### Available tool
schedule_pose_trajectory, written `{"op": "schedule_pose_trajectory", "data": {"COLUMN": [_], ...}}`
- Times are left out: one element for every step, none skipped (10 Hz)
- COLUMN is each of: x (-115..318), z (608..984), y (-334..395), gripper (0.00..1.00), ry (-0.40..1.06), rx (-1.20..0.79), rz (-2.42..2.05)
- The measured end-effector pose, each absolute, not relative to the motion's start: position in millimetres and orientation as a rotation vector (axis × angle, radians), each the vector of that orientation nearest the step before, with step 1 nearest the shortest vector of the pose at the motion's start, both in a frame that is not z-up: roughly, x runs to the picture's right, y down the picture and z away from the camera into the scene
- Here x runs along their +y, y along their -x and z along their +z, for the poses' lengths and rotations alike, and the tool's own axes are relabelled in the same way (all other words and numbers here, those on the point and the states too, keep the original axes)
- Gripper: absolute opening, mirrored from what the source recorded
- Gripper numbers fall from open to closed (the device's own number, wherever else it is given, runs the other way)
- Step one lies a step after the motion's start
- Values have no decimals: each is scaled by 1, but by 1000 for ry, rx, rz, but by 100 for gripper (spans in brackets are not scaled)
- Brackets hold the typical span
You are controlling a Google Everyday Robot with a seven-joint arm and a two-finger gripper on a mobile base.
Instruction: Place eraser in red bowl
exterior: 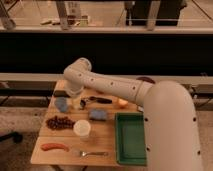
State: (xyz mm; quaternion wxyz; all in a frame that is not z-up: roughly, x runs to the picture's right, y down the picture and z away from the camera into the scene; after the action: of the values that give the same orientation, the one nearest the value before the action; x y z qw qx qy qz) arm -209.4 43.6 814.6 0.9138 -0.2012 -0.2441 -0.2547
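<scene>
The eraser [103,100] is a small, flat, dark brown-black bar lying toward the back of the desk [65,156], just behind the grey-blue cloth [98,115]. The pincer [81,103] hangs spread beside its right end, pinching nothing.

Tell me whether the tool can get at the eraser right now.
Probably yes. The tool, open, hangs low right beside the eraser, and nothing seems to stand between them.

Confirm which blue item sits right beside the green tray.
The blue sponge, just left of the green tray. The grey-blue cloth lies by the left edge of the table, beyond the gripper, which hangs between them.
</scene>
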Motion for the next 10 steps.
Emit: {"op": "schedule_pose_trajectory", "data": {"x": [41, 40, 37, 36, 33, 30, 27, 23, 17, 11], "z": [820, 823, 827, 830, 834, 837, 841, 844, 848, 852], "y": [216, 219, 219, 221, 219, 216, 215, 214, 213, 214], "gripper": [80, 80, 80, 80, 80, 80, 80, 80, 80, 80], "ry": [398, 386, 365, 340, 312, 300, 291, 281, 269, 258], "rx": [-504, -510, -514, -523, -528, -529, -529, -528, -524, -523], "rz": [-532, -533, -533, -534, -532, -525, -521, -521, -525, -536]}}
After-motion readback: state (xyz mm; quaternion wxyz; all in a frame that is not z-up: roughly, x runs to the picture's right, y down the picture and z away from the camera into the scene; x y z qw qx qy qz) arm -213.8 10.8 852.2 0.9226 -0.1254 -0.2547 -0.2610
